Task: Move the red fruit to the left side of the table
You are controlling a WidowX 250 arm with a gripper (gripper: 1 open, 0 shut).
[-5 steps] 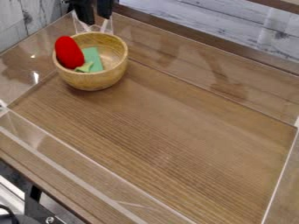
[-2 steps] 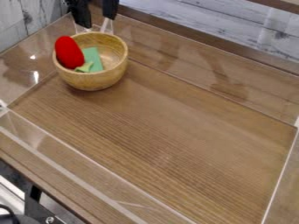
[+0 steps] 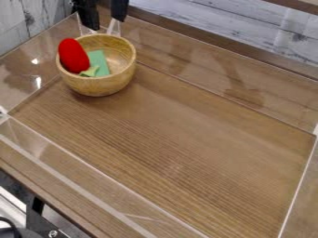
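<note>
The red fruit lies in the wooden bowl, leaning on the bowl's left inner wall, with a flat green block just beside it. I judge the pick hasn't begun: my gripper hangs just above the bowl's far rim, jaws spread wide and holding nothing. Next I'd need to come down over the fruit, avoiding rim and block. The counter is brown wood grain, edged by low clear plastic walls; whitish planks run behind.
</note>
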